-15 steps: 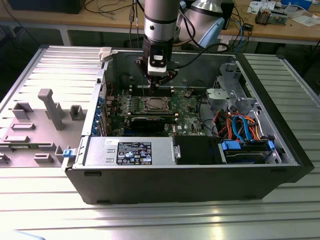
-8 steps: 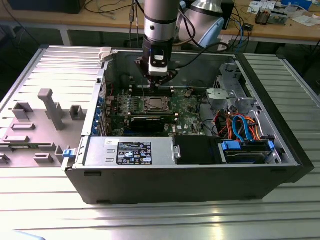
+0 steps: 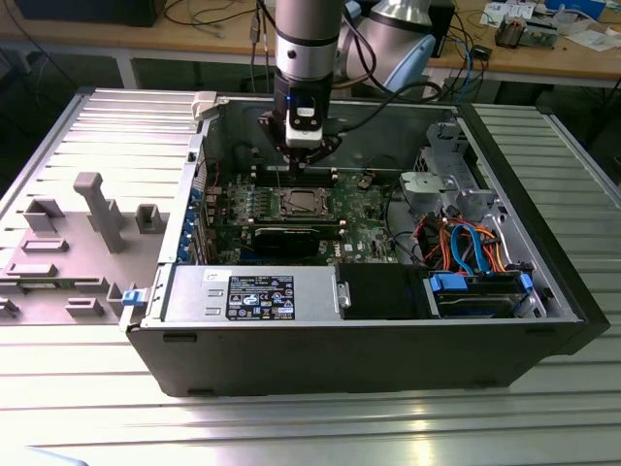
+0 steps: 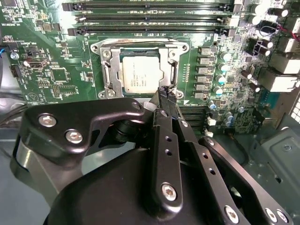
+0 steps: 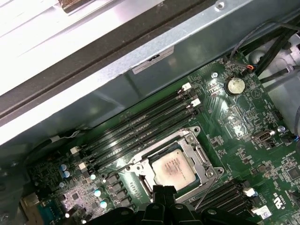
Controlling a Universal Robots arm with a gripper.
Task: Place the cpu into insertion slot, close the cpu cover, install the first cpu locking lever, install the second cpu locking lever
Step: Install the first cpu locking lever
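The cpu (image 4: 140,75) (image 5: 172,168) (image 3: 296,203), a square chip with a dull silver top, lies flat in the insertion slot (image 4: 107,70) on the green board. The cpu cover (image 4: 140,45) (image 5: 196,151), a silver frame, lies down around the chip, which shows through its window. My gripper (image 4: 165,93) (image 5: 164,190) (image 3: 299,146) hangs just above the socket's edge with its black fingers pressed together and nothing between them. A thin metal lever rod (image 5: 202,197) slants up beside the socket, close to the fingertips.
Long black memory slots (image 4: 150,18) (image 5: 140,122) run beside the socket, toward the case wall (image 5: 154,61). A drive cage with orange and blue cables (image 3: 466,243) fills the exterior view's right. The power supply (image 3: 252,291) lies at the front. A grey fixture (image 3: 97,214) stands outside the case.
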